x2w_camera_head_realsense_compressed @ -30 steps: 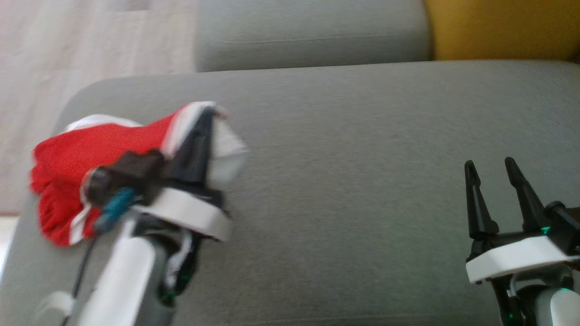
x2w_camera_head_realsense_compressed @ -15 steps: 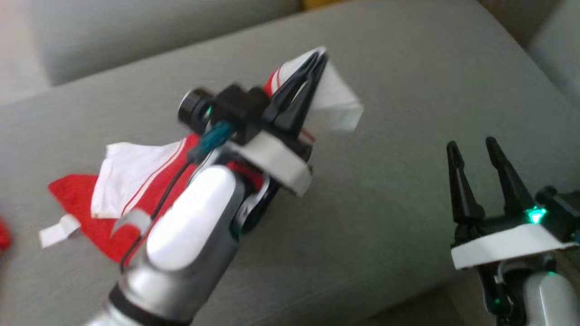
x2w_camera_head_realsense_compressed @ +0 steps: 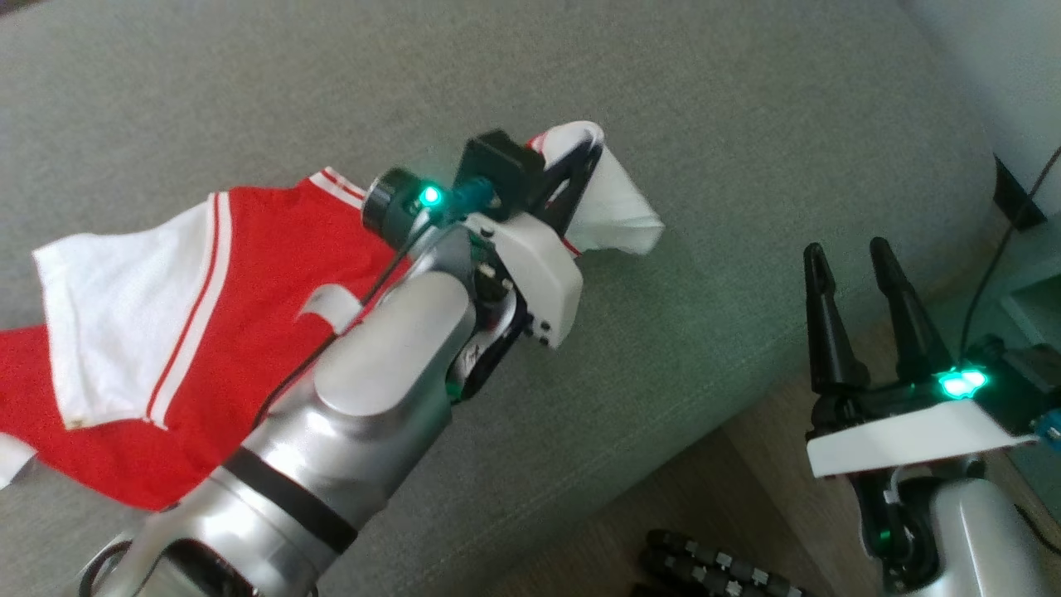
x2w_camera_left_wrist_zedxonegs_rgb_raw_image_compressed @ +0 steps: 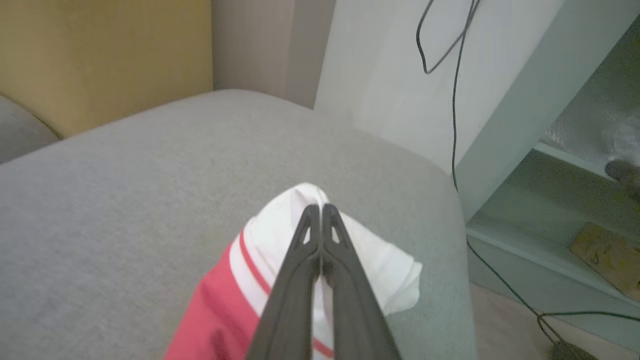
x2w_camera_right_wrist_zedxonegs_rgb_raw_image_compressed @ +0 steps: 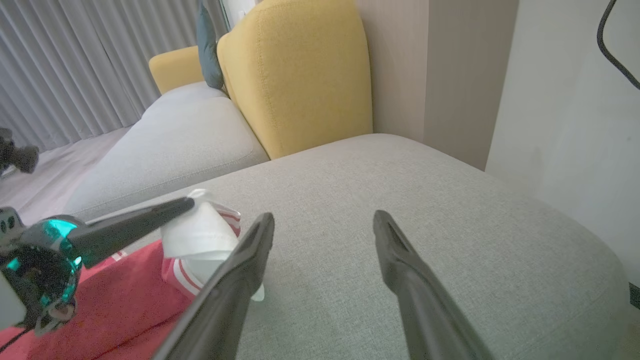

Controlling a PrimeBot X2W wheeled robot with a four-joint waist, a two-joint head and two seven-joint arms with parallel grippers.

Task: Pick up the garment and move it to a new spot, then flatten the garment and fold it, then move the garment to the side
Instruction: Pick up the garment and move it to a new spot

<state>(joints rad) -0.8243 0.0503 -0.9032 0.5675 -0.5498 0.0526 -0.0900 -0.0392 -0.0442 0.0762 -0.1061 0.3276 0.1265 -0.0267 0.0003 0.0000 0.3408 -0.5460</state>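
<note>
A grey sofa seat (x2w_camera_head_realsense_compressed: 704, 99) is carrying the work, with a yellow backrest (x2w_camera_right_wrist_zedxonegs_rgb_raw_image_compressed: 300, 80) and pale curtains (x2w_camera_right_wrist_zedxonegs_rgb_raw_image_compressed: 60, 65) standing behind it. The red-and-white garment (x2w_camera_head_realsense_compressed: 232, 274) is lying spread over the seat's left part, one white sleeve corner lifted off the cushion. The left gripper (x2w_camera_head_realsense_compressed: 590, 151) is holding that corner, its jaws pressed together on the cloth. The right gripper (x2w_camera_head_realsense_compressed: 845, 247) is hovering off the seat's front edge, well apart from the garment, its jaws standing wide and holding nothing.

The pinch seems to be taking only a thin fold of sleeve, so the cloth could be slipping free if the trailing body is dragging on the cushion. That drag could also be bunching the shirt, making the flattening harder. The seat's right end is near; carrying too far would be sending fabric over the edge.

The left wrist view is showing the jaws meeting tip to tip over the white fold, plus a cable (x2w_camera_left_wrist_zedxonegs_rgb_raw_image_compressed: 452, 75) and a shelf (x2w_camera_left_wrist_zedxonegs_rgb_raw_image_compressed: 545, 200) beyond the seat. The head view is giving only part of the garment's spread instead.
</note>
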